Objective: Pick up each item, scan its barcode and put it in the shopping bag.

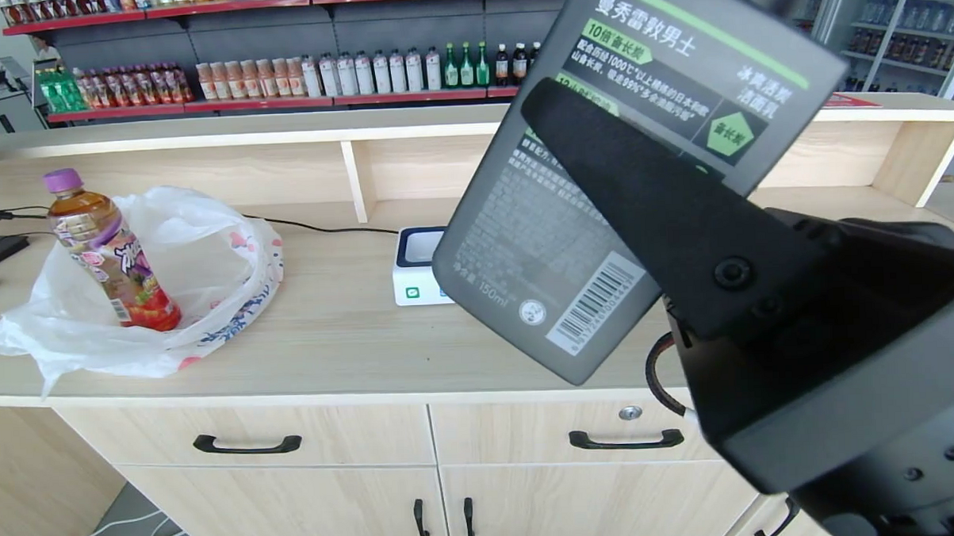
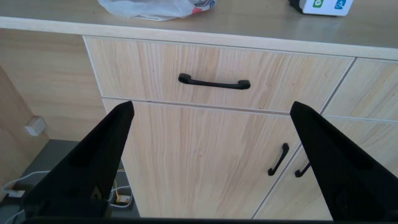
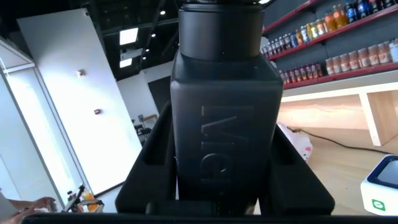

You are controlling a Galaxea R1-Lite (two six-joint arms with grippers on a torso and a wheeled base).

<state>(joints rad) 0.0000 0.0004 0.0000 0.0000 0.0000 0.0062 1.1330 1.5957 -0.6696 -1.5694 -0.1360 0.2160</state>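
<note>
Leaning in the bag (image 1: 207, 261) on the counter (image 1: 352, 336) is a tea bottle (image 1: 111, 253). The right gripper (image 1: 592, 145) clamps a grey bottle (image 1: 539, 242) high above the counter; the left gripper (image 2: 211, 109) hangs spread wide before a drawer (image 2: 186, 62).

Wooden counter (image 1: 344, 336), black drawer handle (image 2: 214, 82), black cable (image 1: 325, 226), shelves of bottled drinks (image 1: 343, 74)

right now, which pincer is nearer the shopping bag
Left. The left pincer hangs open before the drawers below the shopping bag; the right pincer holds the dark bottle far to its right.
</note>
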